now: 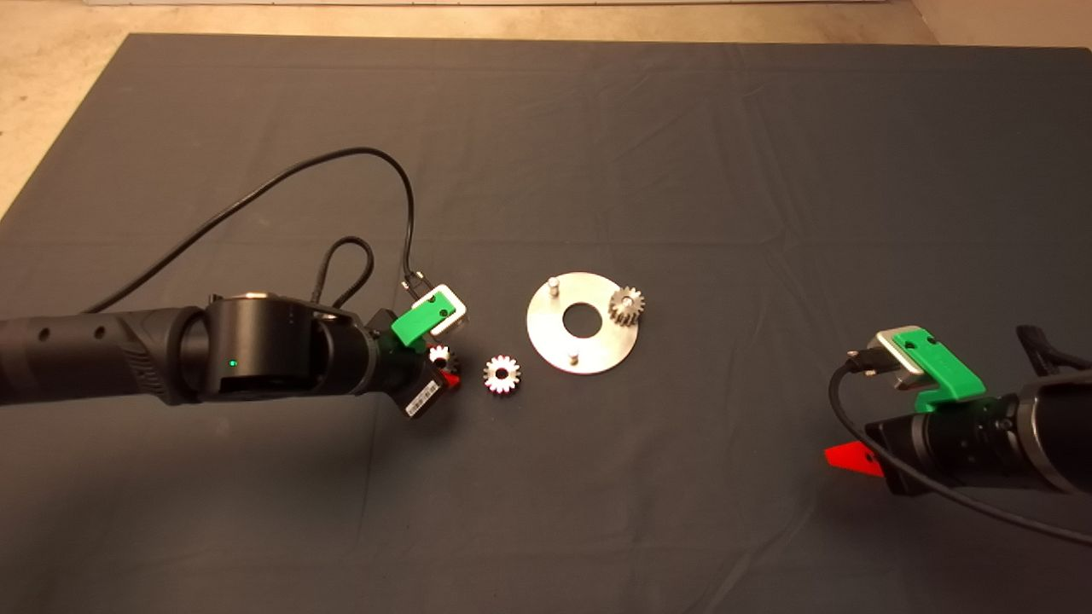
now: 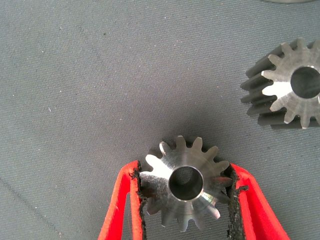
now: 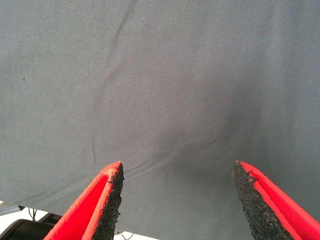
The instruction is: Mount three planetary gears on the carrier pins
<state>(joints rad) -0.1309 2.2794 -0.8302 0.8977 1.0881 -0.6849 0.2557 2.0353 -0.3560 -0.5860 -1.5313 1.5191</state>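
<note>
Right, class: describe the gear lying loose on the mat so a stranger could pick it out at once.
Start at the silver disc in the middle of the dark mat. Just beside it, toward the left gripper, a small toothed gear lies flat on the cloth. Unlike the gear on the disc and the gear between the red fingers, nothing holds it.

A dark grey mat (image 1: 597,128) is spread flat, and pale floor (image 1: 51,85) is seen beyond its far-left edge.
</note>
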